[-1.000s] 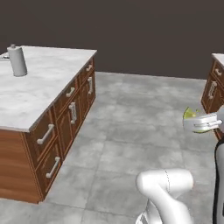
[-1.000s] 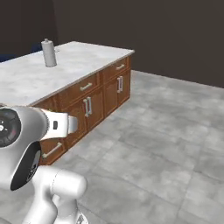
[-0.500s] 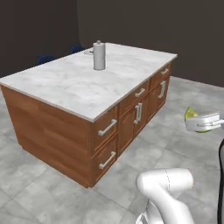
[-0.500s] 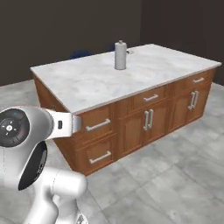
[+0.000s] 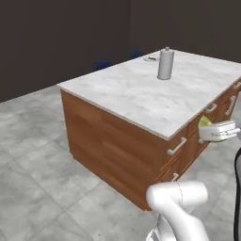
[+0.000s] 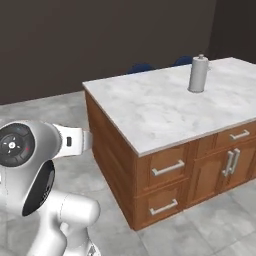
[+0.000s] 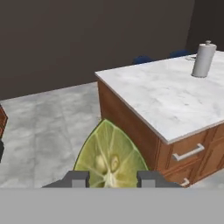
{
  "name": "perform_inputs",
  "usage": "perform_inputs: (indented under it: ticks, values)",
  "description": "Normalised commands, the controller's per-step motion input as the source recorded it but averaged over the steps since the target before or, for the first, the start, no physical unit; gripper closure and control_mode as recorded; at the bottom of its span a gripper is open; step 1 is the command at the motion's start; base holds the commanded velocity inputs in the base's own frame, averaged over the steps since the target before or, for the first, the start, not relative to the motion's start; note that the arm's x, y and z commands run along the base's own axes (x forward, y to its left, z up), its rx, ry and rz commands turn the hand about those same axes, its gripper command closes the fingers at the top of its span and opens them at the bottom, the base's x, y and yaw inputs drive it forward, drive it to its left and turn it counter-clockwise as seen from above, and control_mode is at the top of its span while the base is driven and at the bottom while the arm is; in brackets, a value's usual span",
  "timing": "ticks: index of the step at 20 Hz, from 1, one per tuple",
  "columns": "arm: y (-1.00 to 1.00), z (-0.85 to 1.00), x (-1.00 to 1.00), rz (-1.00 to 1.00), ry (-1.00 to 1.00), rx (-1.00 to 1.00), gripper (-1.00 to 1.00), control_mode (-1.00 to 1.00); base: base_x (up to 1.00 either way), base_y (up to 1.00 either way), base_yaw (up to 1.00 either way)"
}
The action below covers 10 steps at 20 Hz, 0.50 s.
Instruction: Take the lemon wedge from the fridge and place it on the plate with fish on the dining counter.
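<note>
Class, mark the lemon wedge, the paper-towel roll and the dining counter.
lemon wedge [image 7: 109, 157], hand view, cut face.
paper-towel roll [image 5: 165, 64], left base view, side.
dining counter [image 6: 150, 107], right base view, bare marble top.

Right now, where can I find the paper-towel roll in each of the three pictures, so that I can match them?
Left base view: the paper-towel roll stands upright near the far end of the dining counter, upper right of centre.
Right base view: the roll stands at upper right, on the same marble top.
Hand view: it is near the top right corner.
Shared landmark: the counter's near corner.
</note>
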Motion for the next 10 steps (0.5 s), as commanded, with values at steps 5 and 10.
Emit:
perform_inputs:
  ticks: [5, 10]
  values:
    - [0.00, 0.00, 0.00, 0.00, 0.00, 0.00, 1.00, 1.00, 1.00, 1.00, 0.00]
    - [0.00, 0.00, 0.00, 0.00, 0.00, 0.00, 1.00, 1.00, 1.00, 1.00, -0.05]
